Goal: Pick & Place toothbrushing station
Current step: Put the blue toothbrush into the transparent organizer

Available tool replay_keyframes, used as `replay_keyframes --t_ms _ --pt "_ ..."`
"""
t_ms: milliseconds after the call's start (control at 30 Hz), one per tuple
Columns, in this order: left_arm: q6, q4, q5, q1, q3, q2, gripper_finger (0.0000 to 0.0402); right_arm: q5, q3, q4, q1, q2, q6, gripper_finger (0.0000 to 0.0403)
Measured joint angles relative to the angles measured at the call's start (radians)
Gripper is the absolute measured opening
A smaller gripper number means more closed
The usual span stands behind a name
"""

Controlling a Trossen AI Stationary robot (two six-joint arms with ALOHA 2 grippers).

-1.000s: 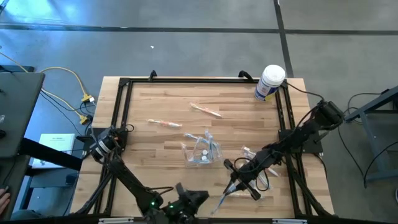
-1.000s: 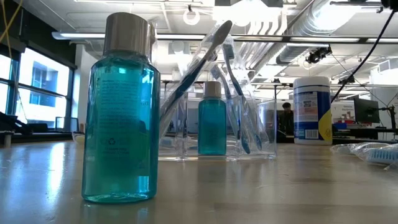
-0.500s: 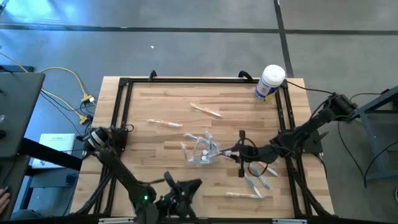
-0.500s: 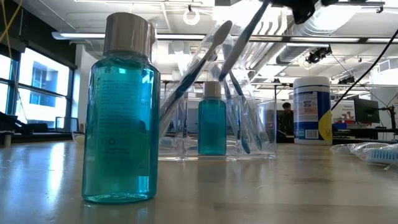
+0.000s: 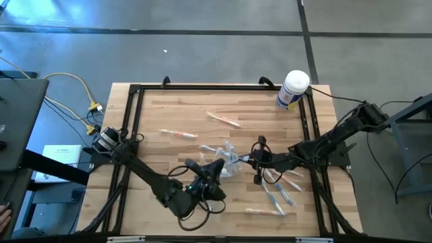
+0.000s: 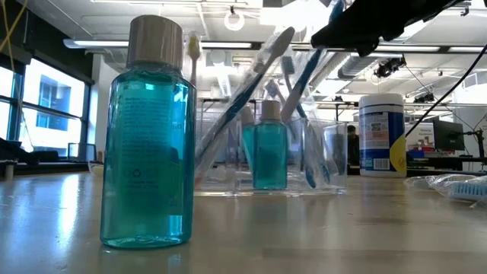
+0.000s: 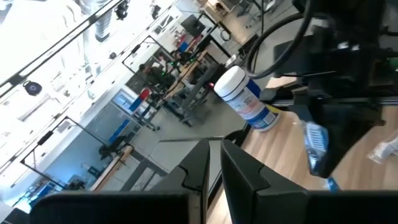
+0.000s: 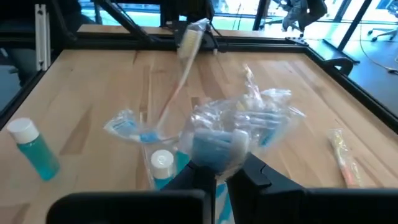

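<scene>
The toothbrushing station (image 5: 219,164), a clear plastic holder, is placed near the middle of the table (image 5: 169,118), a little toward the front edge. In it a small teal bottle (image 6: 268,152) and several toothbrushes (image 6: 245,95) are seen.

The right gripper (image 5: 248,160) is found at the right side of the station, its jaws pressed onto a wrapped toothbrush (image 8: 214,146).

The left gripper (image 5: 210,170) is located just at the front-left side of the station. Its fingers (image 7: 239,174) are nearly pressed together; whether something is pinched cannot be told.

A white tub (image 5: 293,89) is standing at the far right corner.
</scene>
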Motion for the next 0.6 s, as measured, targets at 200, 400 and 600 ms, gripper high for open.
replay_keyframes --t_ms 200,400,600 --pt "-0.005 -0.023 -0.014 -0.001 0.000 0.000 0.0031 0.007 0.000 0.057 0.031 -0.003 -0.084 0.0012" --pt "-0.005 -0.026 -0.028 -0.005 -0.009 0.000 0.0031 0.058 0.000 0.092 0.067 -0.063 -0.166 0.0012" --pt "-0.010 -0.161 -0.039 0.014 -0.096 -0.065 0.0031 0.128 0.000 -0.009 0.145 -0.196 -0.181 0.0010"
